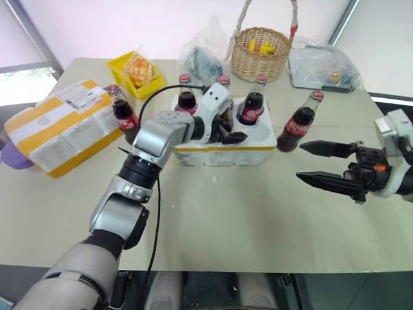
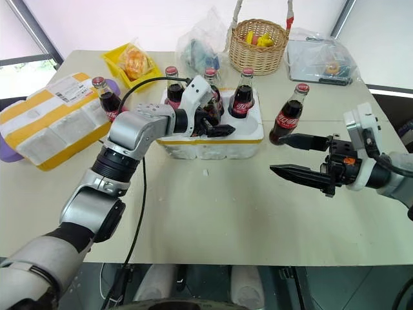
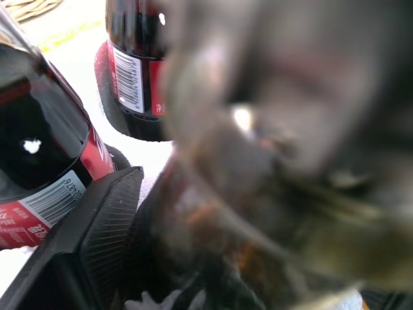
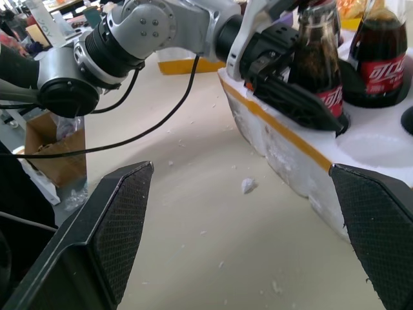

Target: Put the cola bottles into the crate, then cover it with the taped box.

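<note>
Standing in the crate (image 2: 213, 145) are four cola bottles (image 2: 242, 94), one of them half hidden behind the left gripper (image 2: 211, 123); a fifth bottle (image 2: 288, 114) waits on the table (image 2: 213, 206) just right of the crate, and a sixth (image 2: 104, 97) stands beside the taped box (image 2: 48, 119) on the left. Being glass, they should be heavy for their size, stiff, smooth and breakable, so I judge the labelled body the safest hold, not the narrow neck. The left arm reaches over the crate's front edge, its fingers either side of the seated bottle; whether they pinch it I cannot tell. The right gripper (image 2: 298, 156) hovers level near the fifth bottle, fingers spread wide.
</note>
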`<action>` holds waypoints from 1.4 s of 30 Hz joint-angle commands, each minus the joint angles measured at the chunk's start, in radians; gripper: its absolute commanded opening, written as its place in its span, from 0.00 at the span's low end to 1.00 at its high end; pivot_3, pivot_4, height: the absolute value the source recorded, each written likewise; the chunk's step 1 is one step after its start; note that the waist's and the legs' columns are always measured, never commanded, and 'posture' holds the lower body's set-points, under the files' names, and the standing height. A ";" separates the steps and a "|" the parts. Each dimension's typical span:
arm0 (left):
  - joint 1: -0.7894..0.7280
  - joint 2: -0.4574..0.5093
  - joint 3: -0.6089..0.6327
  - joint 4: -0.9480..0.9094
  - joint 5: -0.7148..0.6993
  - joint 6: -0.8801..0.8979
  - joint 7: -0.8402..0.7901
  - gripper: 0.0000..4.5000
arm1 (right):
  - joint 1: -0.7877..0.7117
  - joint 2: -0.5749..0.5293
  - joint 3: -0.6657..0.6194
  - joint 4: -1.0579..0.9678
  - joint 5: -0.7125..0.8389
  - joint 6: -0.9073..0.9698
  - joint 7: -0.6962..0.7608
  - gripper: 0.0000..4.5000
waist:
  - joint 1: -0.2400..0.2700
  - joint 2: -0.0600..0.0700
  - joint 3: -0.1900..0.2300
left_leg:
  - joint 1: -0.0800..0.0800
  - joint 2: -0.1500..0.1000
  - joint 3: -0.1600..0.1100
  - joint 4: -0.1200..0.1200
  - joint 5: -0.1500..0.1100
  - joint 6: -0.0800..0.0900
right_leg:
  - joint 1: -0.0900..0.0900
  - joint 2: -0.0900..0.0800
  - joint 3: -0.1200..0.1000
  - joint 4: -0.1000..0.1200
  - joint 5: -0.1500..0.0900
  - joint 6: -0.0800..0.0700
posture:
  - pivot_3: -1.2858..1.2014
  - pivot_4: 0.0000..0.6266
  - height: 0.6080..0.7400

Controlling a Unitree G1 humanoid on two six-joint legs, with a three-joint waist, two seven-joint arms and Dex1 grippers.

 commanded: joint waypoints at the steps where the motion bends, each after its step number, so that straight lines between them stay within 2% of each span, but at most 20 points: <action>1: 0.013 0.042 0.068 -0.113 -0.039 0.063 -0.005 1.00 | -0.026 -0.010 -0.007 0.006 -0.002 -0.016 0.000 1.00 | -0.005 0.000 0.000 | 0.000 0.000 0.000 0.000 0.000 0.000 | 0.000 0.000 0.000 0.000 0.000 0.000 | 0.52 0.24 0.98; 6: 0.031 0.153 0.153 -0.325 -0.142 0.193 -0.052 1.00 | -0.037 -0.013 0.001 0.017 -0.011 -0.018 0.008 1.00 | -0.003 0.000 0.000 | 0.001 0.000 0.000 0.000 0.000 0.000 | -0.001 0.000 0.000 0.003 0.000 0.000 | 0.52 0.24 0.98; 13: 0.030 0.403 0.340 -0.535 -0.344 0.417 -0.123 1.00 | -0.067 -0.015 0.035 0.058 -0.042 -0.035 0.035 1.00 | -0.004 0.000 0.000 | 0.002 0.000 0.000 0.000 0.000 0.000 | 0.000 0.000 0.000 0.004 0.000 0.000 | 0.52 0.24 0.98; 15: 0.071 0.507 0.372 -0.573 -0.376 0.446 -0.158 1.00 | -0.081 -0.013 0.049 0.068 -0.050 -0.038 0.041 1.00 | -0.007 0.000 0.000 | 0.002 0.000 0.000 0.000 0.000 0.000 | 0.000 0.000 0.000 0.004 -0.001 0.000 | 0.52 0.24 0.98; 18: 0.168 0.652 0.403 -0.601 -0.390 0.430 -0.205 1.00 | -0.094 -0.014 0.060 0.079 -0.057 -0.041 0.050 1.00 | -0.009 0.000 0.000 | 0.002 0.000 0.000 -0.001 0.000 0.000 | -0.001 0.000 0.000 0.005 -0.001 0.000 | 0.52 0.24 0.98; 19: 0.239 0.711 0.421 -0.592 -0.352 0.389 -0.203 1.00 | -0.098 -0.015 0.064 0.083 -0.060 -0.042 0.054 1.00 | -0.009 0.000 0.000 | 0.002 0.000 0.000 -0.001 0.000 0.000 | -0.001 0.000 0.000 0.005 -0.001 -0.001 | 0.52 0.24 0.98; 22: 0.367 0.791 0.461 -0.564 -0.286 0.315 -0.158 1.00 | -0.105 -0.016 0.070 0.091 -0.067 -0.042 0.063 1.00 | -0.006 0.000 0.000 | 0.003 0.001 0.000 -0.001 0.000 0.000 | -0.001 0.000 0.000 0.006 -0.003 -0.004 | 0.52 0.24 0.98; 26: 0.481 0.738 0.587 -0.576 -0.245 0.280 -0.012 1.00 | -0.111 -0.017 0.076 0.095 -0.075 -0.042 0.071 1.00 | 0.004 0.000 0.000 | 0.002 0.001 0.000 0.000 0.000 0.000 | 0.000 0.000 0.000 0.003 -0.003 -0.005 | 0.52 0.24 0.98; 30: 0.572 0.641 0.674 -0.573 -0.187 0.169 0.118 1.00 | -0.147 -0.022 0.087 0.112 -0.095 -0.054 0.067 1.00 | 0.000 -0.001 0.000 | 0.001 0.000 0.000 0.000 0.000 0.000 | 0.000 -0.001 0.000 0.001 -0.003 -0.005 | 0.52 0.24 0.98; 36: 0.542 0.559 0.631 -0.469 -0.145 0.049 0.191 1.00 | -0.178 -0.021 0.099 0.130 -0.115 -0.060 0.073 1.00 | 0.001 -0.001 0.000 | 0.002 0.000 0.000 0.000 0.000 0.000 | 0.000 0.000 0.000 0.002 -0.003 -0.005 | 0.52 0.24 0.98; 42: 0.477 0.511 0.547 -0.321 -0.106 -0.070 0.183 1.00 | -0.181 -0.009 0.095 0.117 -0.109 -0.058 0.062 1.00 | 0.000 -0.001 0.000 | 0.002 0.000 0.000 0.000 0.000 0.000 | 0.000 0.000 0.000 0.002 -0.001 -0.002 | 0.52 0.24 0.98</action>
